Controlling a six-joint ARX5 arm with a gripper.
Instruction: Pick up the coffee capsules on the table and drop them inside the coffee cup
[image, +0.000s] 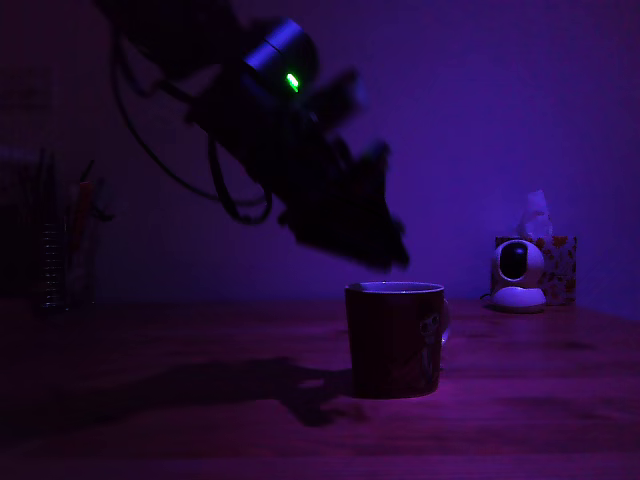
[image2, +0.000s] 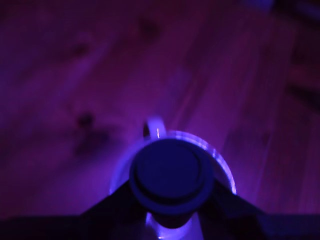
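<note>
Coffee capsule (image2: 171, 175) held between the gripper's (image2: 171, 197) fingers, flanged round face toward the wrist camera. Coffee cup (image: 394, 338) directly beneath the gripper (image: 385, 255), pale rim ringing the capsule in the wrist view, handle (image2: 154, 127) beyond it. Cup stands on the wooden table (image: 200, 420). Farther off, on the exterior view's right, a white round camera (image: 519, 274) before a tissue box (image: 560, 262).

A white round camera (image: 519, 274) fronts a tissue box (image: 556, 262); a pen holder (image: 62, 245) stands apart.
</note>
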